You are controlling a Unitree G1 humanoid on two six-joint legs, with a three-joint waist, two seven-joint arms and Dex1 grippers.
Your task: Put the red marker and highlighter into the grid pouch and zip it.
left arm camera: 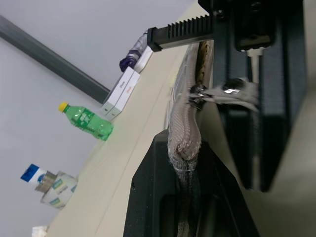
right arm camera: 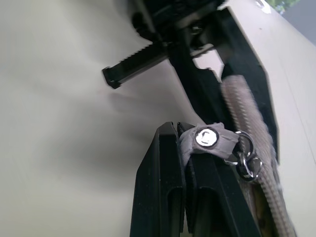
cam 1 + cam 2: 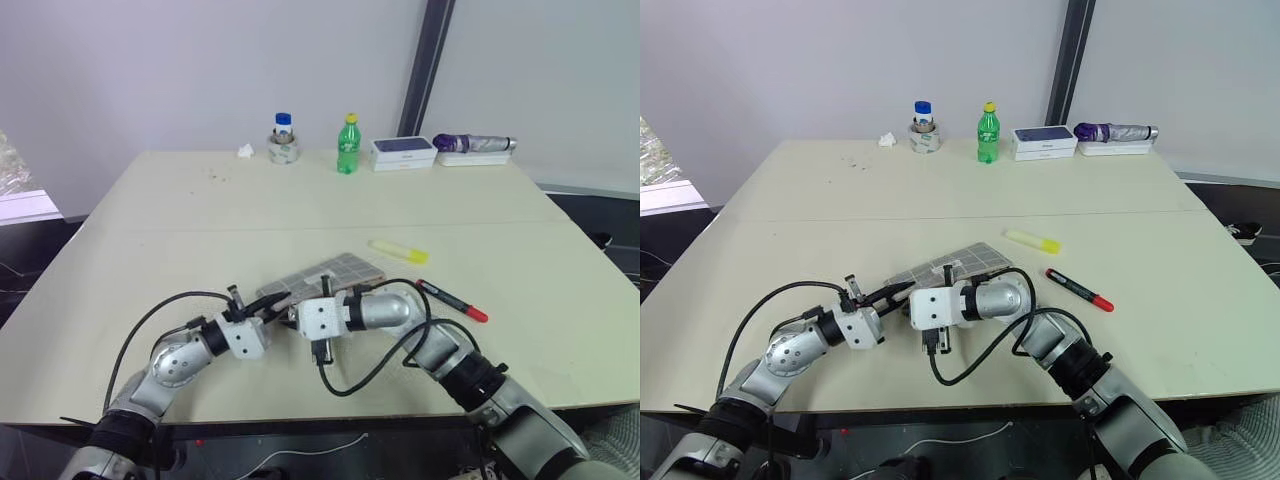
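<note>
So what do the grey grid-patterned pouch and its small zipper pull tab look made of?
The grey grid-patterned pouch looks like woven fabric: ribbed, matte weave along the pinched edge. Its zipper pull tab seems grey cloth with a shiny metal rivet and ring, probably steel, pinched in the right gripper.

A pale beige desk point(image 3: 200, 230) carries a row of things along its far edge. Toward the left stands a roll of tape point(image 3: 284, 152) with a small blue-capped bottle point(image 3: 283, 124) set inside its ring, and just beside it, further left, lies a crumpled scrap of white paper point(image 3: 245, 151). To the right of the tape stands a green bottle point(image 3: 347, 146) with a yellow cap, upright. Next comes a flat white box point(image 3: 403, 152) with a dark top, and just beside that a folded purple and grey umbrella point(image 3: 473, 144) lying on a white tray point(image 3: 470, 159). Behind the desk is a light wall with a dark upright strip point(image 3: 425, 68).
</note>
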